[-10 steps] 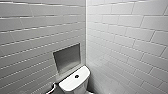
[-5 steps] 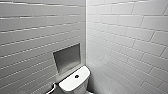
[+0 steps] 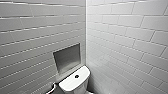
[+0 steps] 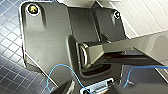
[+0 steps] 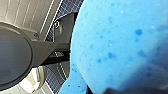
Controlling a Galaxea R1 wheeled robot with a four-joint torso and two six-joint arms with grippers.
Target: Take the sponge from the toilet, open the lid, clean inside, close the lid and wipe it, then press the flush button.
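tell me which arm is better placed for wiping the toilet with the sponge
Right, most likely. The blue sponge looms close in the right wrist view with dark blue floor tiles behind it, so that arm seems to be carrying it. The left wrist view faces the floor.

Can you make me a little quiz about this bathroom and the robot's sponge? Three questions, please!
1. True or false: the sponge is yellow.
2. Where is the round button? A) on top of the toilet tank B) on the wall C) on a sink
3. What colour are the floor tiles?
Key: 1 false, it is blue. 2 A. 3 dark blue.
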